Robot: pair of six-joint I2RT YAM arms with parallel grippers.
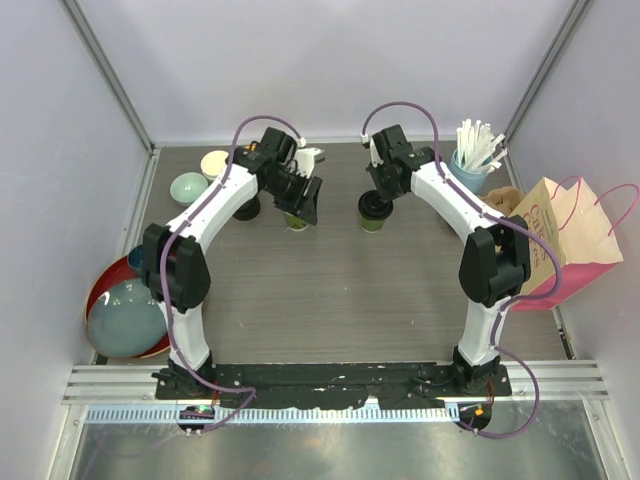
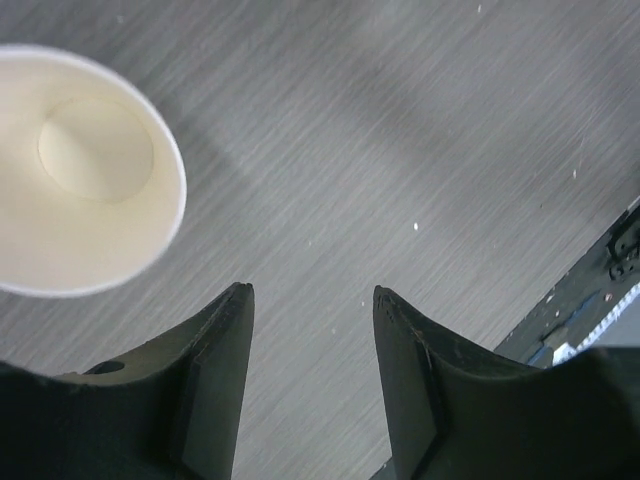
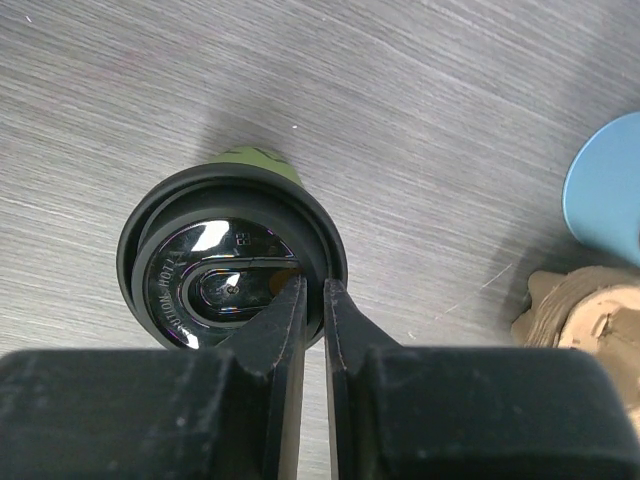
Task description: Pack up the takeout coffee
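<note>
Left gripper (image 2: 312, 300) hangs about half open over the grey wood-grain table (image 1: 340, 290), holding nothing. Right gripper (image 3: 313, 290) is closed to a thin slit with nothing seen between its fingers. Its tips sit at the near rim of the black lid (image 3: 200, 270); whether they press it cannot be told. A broad stretch of bare tabletop lies between the arm bases and the cups. At the near left edge sits a red plate (image 1: 100, 285), and at the right edge a paper bag (image 1: 560, 245). Mid-table, the open cup (image 2: 80, 170), white inside, stands just left of the left gripper, apart from it. The lidded green cup (image 3: 255, 157) stands upright to its right. Beyond, a blue cup (image 3: 605, 185) stands near the far right corner.
</note>
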